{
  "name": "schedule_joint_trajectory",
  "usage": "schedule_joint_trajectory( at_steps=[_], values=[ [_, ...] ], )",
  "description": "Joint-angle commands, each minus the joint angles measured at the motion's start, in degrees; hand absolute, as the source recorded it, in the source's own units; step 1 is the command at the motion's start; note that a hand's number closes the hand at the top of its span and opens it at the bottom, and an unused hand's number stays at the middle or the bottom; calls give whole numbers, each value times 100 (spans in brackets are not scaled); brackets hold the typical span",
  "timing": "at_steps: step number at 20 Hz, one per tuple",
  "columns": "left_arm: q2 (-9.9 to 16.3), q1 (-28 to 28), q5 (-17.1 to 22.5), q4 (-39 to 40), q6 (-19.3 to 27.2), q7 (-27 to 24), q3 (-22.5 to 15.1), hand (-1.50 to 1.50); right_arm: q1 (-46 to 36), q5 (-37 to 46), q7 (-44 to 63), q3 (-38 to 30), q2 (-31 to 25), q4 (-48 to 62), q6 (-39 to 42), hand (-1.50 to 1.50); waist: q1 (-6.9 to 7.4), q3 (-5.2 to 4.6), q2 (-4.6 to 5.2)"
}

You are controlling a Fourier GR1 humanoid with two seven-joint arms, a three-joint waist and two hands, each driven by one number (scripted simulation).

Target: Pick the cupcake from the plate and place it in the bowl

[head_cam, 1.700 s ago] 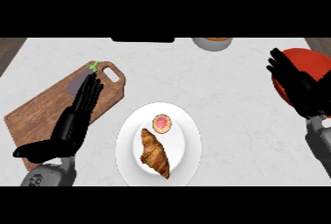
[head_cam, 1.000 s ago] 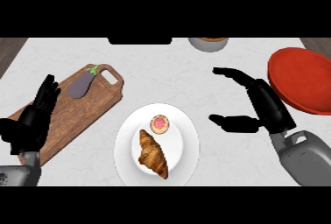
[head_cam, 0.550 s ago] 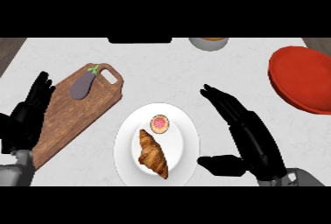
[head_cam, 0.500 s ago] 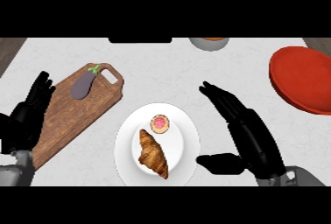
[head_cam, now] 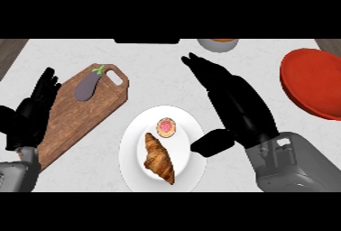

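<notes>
One white plate point(head_cam: 136, 155) on the counter point(head_cam: 153, 63) held one cupcake point(head_cam: 166, 126) and one croissant point(head_cam: 160, 157). One red bowl point(head_cam: 313, 85), far right, showed nothing inside. One wooden cutting board point(head_cam: 80, 113) carried one eggplant point(head_cam: 88, 85). Right hand point(head_cam: 236, 108) lay beside the plate, fingers straight, holding nothing. Left hand point(head_cam: 30, 115) rested at the left edge, fingers relaxed.

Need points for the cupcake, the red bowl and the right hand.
cupcake point(head_cam: 166, 127), head view, centre of its pink top
red bowl point(head_cam: 315, 83), head view, middle of the part in view
right hand point(head_cam: 234, 103), head view, back of the open hand
</notes>
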Motion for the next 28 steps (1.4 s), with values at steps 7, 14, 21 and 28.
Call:
schedule_joint_trajectory(
  at_steps=[7,14,21,28],
  values=[
    [-65,146,-95,-115,-40,-28,0,0,-1383,-659,591,83,761,2110,1824,-150,114,4,21],
    [-233,222,-305,-166,50,-152,-43,0,-1557,-706,167,-24,1195,3295,2487,-150,64,8,18],
    [-102,-40,-161,68,-170,-11,227,0,-1675,-605,269,80,1477,4015,3160,-150,26,7,18],
    [-231,416,-220,-140,-213,-150,292,0,-1392,656,-166,470,1583,3576,2455,-150,7,9,2]
  ],
)
